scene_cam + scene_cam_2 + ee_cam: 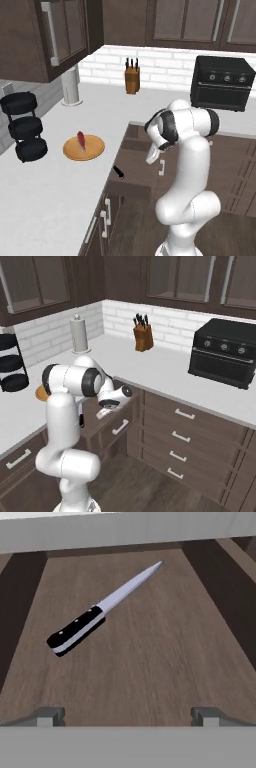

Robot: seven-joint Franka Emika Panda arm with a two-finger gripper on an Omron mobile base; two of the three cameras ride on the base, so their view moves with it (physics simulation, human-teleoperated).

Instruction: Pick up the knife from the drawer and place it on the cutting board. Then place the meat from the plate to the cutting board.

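The knife [100, 612], with a silver blade and black handle, lies flat and slanted on the floor of the open drawer [150, 662]. My gripper [128, 716] hangs above it, open, its fingertips [50, 715] wide apart and nothing between them. In the left base view the hand reaches down over the drawer [132, 162], and the knife handle [118, 172] shows at the drawer's near left. The red meat [81, 141] rests on the round orange-tan plate [95, 148] on the counter left of the drawer. The cutting board is out of view.
A tan knife block [132, 75] and a black toaster oven [222, 82] stand at the back wall. A paper towel roll [71, 85] and a black tiered rack [22, 125] are on the left counter. Closed drawers [180, 438] run to the right.
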